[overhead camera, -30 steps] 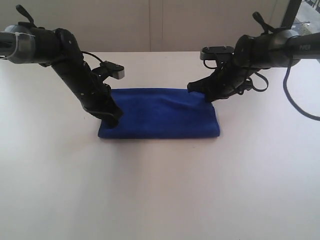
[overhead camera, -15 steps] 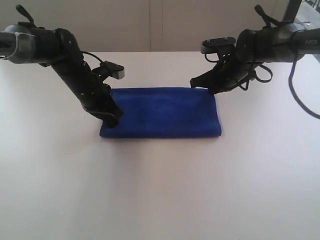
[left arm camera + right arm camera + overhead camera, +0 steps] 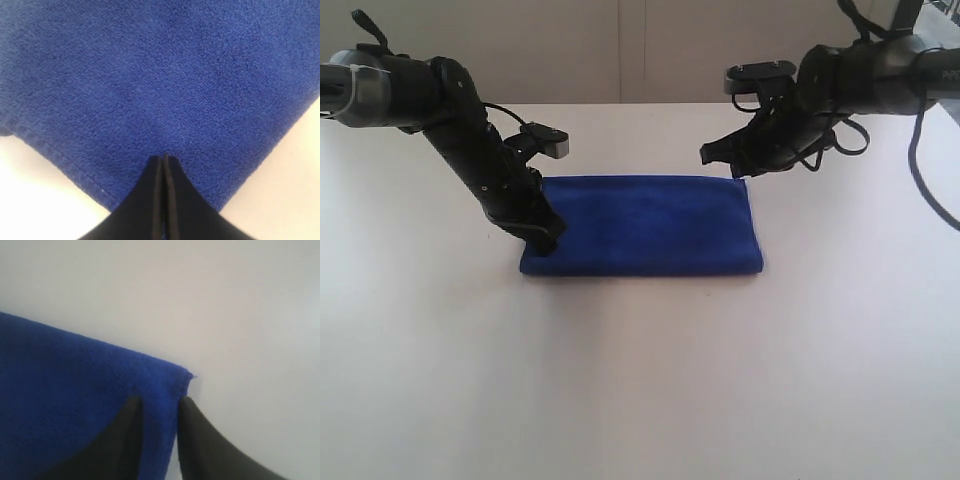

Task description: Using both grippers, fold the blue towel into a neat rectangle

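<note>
Release step: right fingers [image 3: 125,440] parted, blue towel [image 3: 650,225] corner beneath; left fingers [image 3: 150,200] closed, pressing it, staying still.

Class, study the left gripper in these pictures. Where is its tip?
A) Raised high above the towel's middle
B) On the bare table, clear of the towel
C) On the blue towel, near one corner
C: in the left wrist view the left gripper, jaws together, has its tip on the blue towel close to a corner, with the table showing on either side.
</note>
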